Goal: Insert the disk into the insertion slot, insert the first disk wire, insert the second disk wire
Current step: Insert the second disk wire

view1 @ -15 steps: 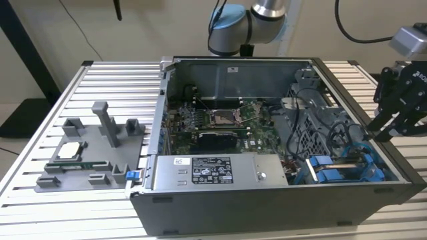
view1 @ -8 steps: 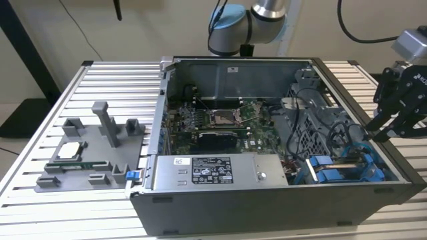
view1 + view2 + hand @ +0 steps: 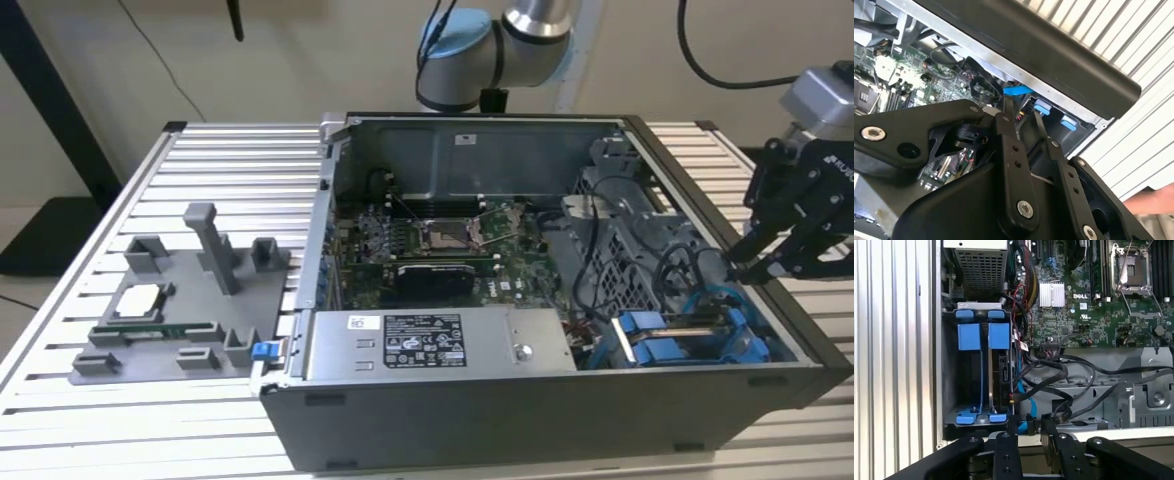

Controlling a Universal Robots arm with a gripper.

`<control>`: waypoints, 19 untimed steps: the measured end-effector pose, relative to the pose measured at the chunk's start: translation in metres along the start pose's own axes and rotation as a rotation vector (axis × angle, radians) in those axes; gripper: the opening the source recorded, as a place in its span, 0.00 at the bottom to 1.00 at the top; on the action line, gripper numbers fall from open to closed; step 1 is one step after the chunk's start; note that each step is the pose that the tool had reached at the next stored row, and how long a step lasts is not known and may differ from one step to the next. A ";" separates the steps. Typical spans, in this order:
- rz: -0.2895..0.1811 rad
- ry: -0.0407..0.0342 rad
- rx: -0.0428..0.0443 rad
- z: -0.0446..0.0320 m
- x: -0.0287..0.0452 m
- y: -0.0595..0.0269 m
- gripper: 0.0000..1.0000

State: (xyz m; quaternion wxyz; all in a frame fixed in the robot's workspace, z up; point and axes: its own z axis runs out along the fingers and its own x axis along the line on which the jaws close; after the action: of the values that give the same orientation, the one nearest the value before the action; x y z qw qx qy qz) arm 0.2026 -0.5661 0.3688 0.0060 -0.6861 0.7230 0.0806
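Gripper [image 3: 1029,422]: fingers a narrow gap apart, nothing clamped between them in either wrist view; the black linkage bars take up the near part of both wrist views.
Gripper position: at the computer case's [image 3: 534,420] side wall on the exterior view's right, tips just above the rim, over the drive cage [image 3: 948,370].
Disk [image 3: 1002,374]: already in the insertion slot [image 3: 994,400] of the cage, edge-on, with its blue carrier tab [image 3: 999,336] at the end away from the gripper.
Second blue carrier [image 3: 970,336]: in the bay just beside the disk, looks dark inside.
Blue wire [image 3: 1020,395]: runs along the disk's side toward the gripper. In the first wrist view its end lies in the gap between the fingertips, and in the second wrist view it shows just past one fingertip [image 3: 1006,105].
Black connector [image 3: 1030,418]: small, just beside the blue wire's end and close to the fingertips; cannot tell whether it touches them.
Black cables [image 3: 1054,375]: looped bundle beside the cage, over the grey metal floor.
Motherboard [image 3: 441,240]: mid-case, with the socket exposed.
Power supply [image 3: 414,345]: labelled silver box at the case's near wall in the exterior view.
Grey fixture [image 3: 187,300]: on the slatted table [image 3: 80,420], well apart from the gripper, on the exterior view's left.
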 end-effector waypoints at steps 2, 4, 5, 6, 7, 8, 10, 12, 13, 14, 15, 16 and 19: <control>0.004 -0.0138 -0.0002 0.0013 0.0001 -0.0007 1.00; 0.007 -0.0265 -0.0004 0.0028 0.0003 -0.0014 1.00; 0.008 -0.0307 -0.0006 0.0034 0.0005 -0.0018 1.00; 0.009 -0.0336 -0.0011 0.0038 0.0007 -0.0023 1.00; 0.009 -0.0348 -0.0022 0.0039 0.0012 -0.0031 1.00; 0.010 -0.0355 -0.0040 0.0038 0.0020 -0.0041 1.00; 0.010 -0.0361 -0.0087 0.0034 0.0040 -0.0063 1.00; 0.011 -0.0368 -0.0130 0.0030 0.0062 -0.0082 1.00; 0.011 -0.0374 -0.0151 0.0028 0.0074 -0.0086 1.00; 0.012 -0.0380 -0.0172 0.0027 0.0084 -0.0087 1.00; 0.015 -0.0397 -0.0186 0.0029 0.0092 -0.0087 1.00; 0.020 -0.0427 -0.0189 0.0032 0.0095 -0.0089 1.00; 0.037 -0.0499 -0.0208 0.0044 0.0103 -0.0090 1.00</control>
State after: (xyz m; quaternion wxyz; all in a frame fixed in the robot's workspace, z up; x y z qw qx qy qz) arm 0.2105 -0.5762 0.3623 0.0154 -0.6704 0.7344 0.1053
